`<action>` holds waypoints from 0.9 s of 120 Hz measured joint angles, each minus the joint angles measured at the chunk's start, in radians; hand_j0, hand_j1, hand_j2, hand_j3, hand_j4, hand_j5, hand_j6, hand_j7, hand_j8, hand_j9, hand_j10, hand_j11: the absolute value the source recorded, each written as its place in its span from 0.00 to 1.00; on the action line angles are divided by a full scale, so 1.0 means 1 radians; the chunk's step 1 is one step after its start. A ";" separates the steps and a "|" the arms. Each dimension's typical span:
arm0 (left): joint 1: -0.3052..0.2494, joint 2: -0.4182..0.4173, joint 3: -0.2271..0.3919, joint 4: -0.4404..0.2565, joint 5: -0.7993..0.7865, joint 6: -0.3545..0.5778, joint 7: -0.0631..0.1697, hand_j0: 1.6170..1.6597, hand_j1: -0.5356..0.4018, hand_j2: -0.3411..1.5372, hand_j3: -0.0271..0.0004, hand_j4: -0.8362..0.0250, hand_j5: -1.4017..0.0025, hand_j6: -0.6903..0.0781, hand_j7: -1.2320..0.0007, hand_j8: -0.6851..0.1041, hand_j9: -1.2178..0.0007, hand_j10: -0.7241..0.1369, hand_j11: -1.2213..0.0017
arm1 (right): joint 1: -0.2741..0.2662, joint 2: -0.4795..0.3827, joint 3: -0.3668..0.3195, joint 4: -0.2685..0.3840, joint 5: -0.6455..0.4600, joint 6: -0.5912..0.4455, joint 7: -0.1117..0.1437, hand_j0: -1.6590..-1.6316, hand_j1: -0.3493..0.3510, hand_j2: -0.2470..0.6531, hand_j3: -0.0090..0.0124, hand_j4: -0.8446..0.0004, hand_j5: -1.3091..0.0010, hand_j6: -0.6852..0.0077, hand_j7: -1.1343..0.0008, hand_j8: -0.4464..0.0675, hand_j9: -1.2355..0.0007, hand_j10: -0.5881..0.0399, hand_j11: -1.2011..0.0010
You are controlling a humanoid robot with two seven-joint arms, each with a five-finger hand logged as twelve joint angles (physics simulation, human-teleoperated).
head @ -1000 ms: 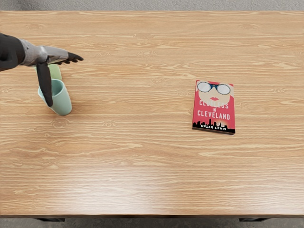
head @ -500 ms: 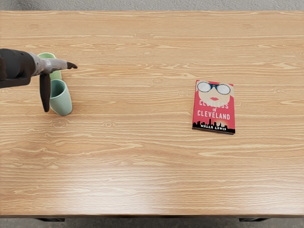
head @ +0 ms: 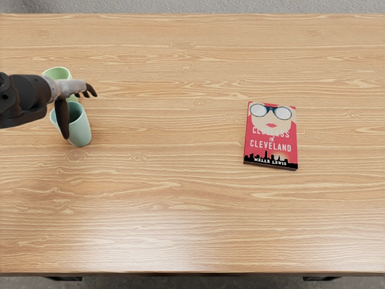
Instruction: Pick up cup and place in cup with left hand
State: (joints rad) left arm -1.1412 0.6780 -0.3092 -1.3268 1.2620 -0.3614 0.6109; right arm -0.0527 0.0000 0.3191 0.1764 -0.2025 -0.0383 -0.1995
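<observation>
A single head view from above the table (head: 180,211), slanting down across its wooden top

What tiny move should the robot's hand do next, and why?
Probably ease the left hand lower around the blue-green cup before gripping: its fingers look spread and empty, and from above its thumb crosses that cup's rim.

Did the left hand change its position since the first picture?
Yes: judged against the blue-green cup, which has not moved, the left hand is now nearer to the table's front edge.
</observation>
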 joint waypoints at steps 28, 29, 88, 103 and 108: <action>0.014 0.000 0.028 -0.001 0.007 0.041 0.000 0.96 0.66 0.21 0.99 0.71 0.79 0.60 0.77 0.58 0.76 0.58 0.76 | -0.001 0.000 0.000 0.000 0.000 0.000 0.000 0.04 0.06 0.27 0.42 0.96 0.97 0.94 0.96 0.81 0.97 0.88 0.96; 0.015 0.000 0.029 -0.001 0.007 0.041 0.000 0.96 0.66 0.21 0.99 0.71 0.79 0.60 0.76 0.58 0.76 0.58 0.76 | -0.001 0.000 0.000 0.000 0.000 0.000 0.000 0.04 0.06 0.27 0.42 0.96 0.97 0.94 0.96 0.81 0.97 0.88 0.96; 0.029 0.001 0.048 0.013 0.013 0.053 0.000 0.96 0.52 0.23 0.99 0.55 0.70 0.42 0.66 0.40 0.64 0.44 0.64 | -0.001 0.000 0.000 0.000 0.000 0.000 0.000 0.04 0.06 0.27 0.42 0.96 0.97 0.94 0.96 0.81 0.97 0.88 0.96; 0.027 0.002 0.050 0.012 0.009 0.052 0.000 0.94 0.50 0.25 0.99 0.50 0.66 0.41 0.61 0.42 0.59 0.39 0.59 | -0.001 0.000 0.000 0.000 0.000 0.000 0.000 0.04 0.06 0.27 0.42 0.96 0.97 0.94 0.96 0.81 0.97 0.88 0.96; 0.025 0.001 0.050 0.011 0.006 0.052 0.000 0.93 0.50 0.25 0.99 0.49 0.65 0.41 0.60 0.42 0.58 0.39 0.58 | -0.002 0.000 0.000 0.000 0.000 0.000 0.000 0.04 0.06 0.27 0.42 0.96 0.97 0.94 0.96 0.81 0.97 0.88 0.96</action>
State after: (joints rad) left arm -1.1162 0.6790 -0.2592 -1.3155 1.2675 -0.3095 0.6108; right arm -0.0544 0.0000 0.3191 0.1764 -0.2025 -0.0383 -0.1994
